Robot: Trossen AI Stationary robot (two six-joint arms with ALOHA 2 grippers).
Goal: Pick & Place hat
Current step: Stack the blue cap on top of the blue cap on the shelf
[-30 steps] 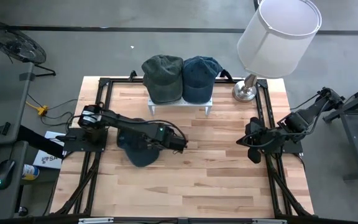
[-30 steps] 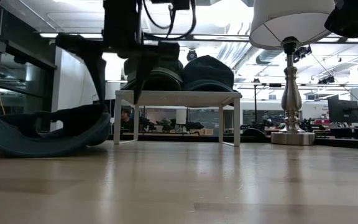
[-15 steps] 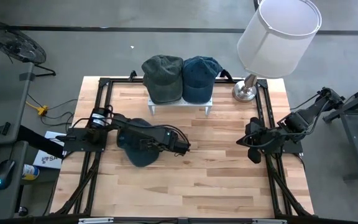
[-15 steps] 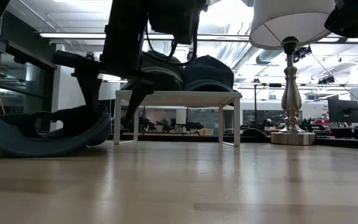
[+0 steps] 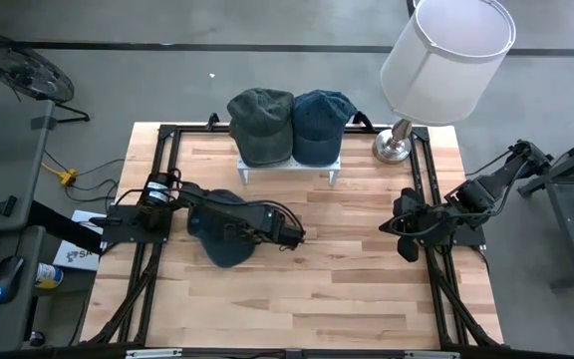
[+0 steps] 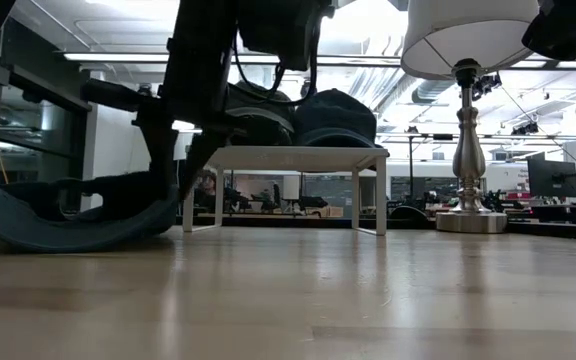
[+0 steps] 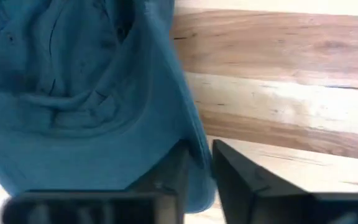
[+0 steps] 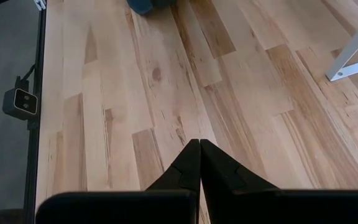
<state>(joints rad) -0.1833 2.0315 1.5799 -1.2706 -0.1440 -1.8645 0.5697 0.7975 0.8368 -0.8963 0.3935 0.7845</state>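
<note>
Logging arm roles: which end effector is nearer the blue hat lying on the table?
Left. The left end effector is at the blue hat, fingers astride its edge; the right end effector waits across the table.

Four cameras on one wooden table [image 5: 307,299]

The high view looks straight down on everything; the low view sits at tabletop height, facing the white stand [image 6: 283,158] and lamp [image 6: 466,130]. Each wrist view looks closely down at the boards; the left shares the blue hat [image 7: 73,99] with the high and low views.
</note>
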